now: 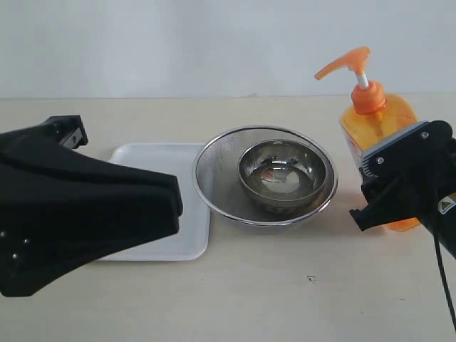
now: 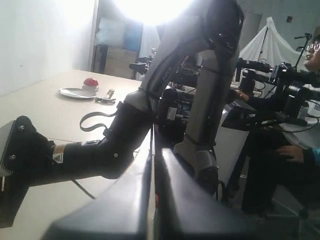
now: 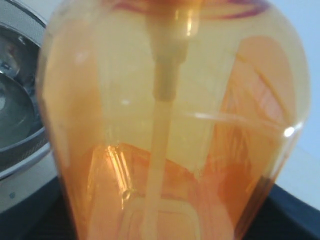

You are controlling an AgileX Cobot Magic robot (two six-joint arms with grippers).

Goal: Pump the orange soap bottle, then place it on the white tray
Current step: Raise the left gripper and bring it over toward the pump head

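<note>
The right end effector (image 1: 381, 182) gripped the upright orange soap bottle (image 1: 375, 121) on the bench (image 1: 285, 285); the left end effector (image 1: 171, 206) hung clenched, empty, near the white tray (image 1: 153, 153).

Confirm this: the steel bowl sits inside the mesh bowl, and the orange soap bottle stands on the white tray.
The exterior view shows the orange soap bottle standing on the table, not on the white tray. The steel bowl does sit inside the mesh bowl.
</note>
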